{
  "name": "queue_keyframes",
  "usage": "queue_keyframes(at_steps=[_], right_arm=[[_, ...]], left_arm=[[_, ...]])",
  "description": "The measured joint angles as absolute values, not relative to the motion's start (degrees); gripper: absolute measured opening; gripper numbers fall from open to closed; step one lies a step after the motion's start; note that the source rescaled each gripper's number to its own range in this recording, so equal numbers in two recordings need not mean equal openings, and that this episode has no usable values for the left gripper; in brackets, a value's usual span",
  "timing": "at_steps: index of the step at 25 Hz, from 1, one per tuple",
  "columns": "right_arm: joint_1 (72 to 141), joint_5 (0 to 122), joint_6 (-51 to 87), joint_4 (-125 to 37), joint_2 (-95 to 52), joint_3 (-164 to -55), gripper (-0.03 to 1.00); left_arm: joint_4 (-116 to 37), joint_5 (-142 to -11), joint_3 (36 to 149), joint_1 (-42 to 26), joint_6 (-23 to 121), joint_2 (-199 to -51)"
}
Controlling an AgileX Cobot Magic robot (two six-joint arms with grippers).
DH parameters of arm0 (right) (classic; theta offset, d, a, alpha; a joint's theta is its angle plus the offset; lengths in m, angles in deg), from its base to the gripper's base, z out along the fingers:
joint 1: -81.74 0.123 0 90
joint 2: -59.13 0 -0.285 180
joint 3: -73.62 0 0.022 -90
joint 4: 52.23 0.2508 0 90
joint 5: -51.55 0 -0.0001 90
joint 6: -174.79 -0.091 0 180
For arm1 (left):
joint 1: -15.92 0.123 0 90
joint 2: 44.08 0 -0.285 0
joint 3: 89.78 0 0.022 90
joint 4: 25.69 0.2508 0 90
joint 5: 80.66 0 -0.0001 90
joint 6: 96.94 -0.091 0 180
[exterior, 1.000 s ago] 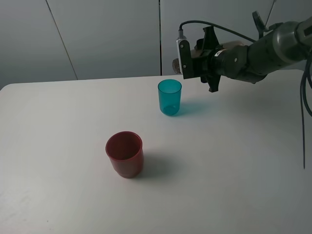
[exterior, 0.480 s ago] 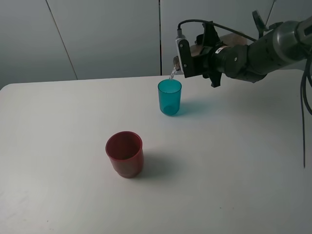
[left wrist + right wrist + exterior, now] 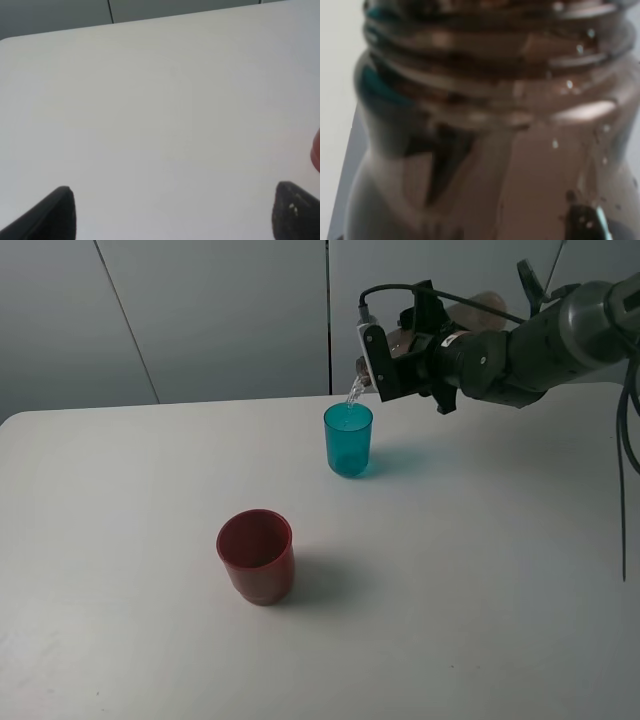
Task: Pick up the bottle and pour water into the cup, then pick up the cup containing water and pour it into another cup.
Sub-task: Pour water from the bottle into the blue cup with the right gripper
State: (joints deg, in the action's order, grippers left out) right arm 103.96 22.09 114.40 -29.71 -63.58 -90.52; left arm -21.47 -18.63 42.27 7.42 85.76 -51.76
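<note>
The bottle [image 3: 478, 306] is clamped in the right gripper [image 3: 432, 350]. The jaws are shut on its body, and the right wrist view is filled by the smoky brown neck and threads [image 3: 490, 125]. The bottle's long axis is laid close to horizontal, base toward the arm and mouth toward the teal cup [image 3: 348, 440], with the mouth end dipped a little. The mouth is held just above the cup's far rim, on the arm's side, not over its centre. A thin water stream [image 3: 353, 392] is seen falling from the mouth into the cup.

That mouth-over-rim relation is judged to be what the next move depends on. Any roll or drift away from the cup would probably put water on the table [image 3: 480, 570].

The teal cup stands upright near the table's far edge. The dark red cup [image 3: 256, 555] stands well apart from it, nearer the camera and to the left.

The left gripper [image 3: 175, 220] is seen w/ its fingers apart and nothing between them, over bare table. A red sliver [image 3: 316, 150] at the frame's edge is prob. the red cup.

The right arm is judged the nearer one to the teal cup — the left arm isn't shown in the high view.
</note>
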Motion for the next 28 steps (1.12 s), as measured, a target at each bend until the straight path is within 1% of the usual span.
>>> queue_keyframes(at_steps=[28], right_arm=[[103.96, 17.38, 114.54, -33.83, -63.58, -90.56, 0.0]], left_arm=[[-21.47, -18.63, 42.27, 7.42, 85.76, -51.76]])
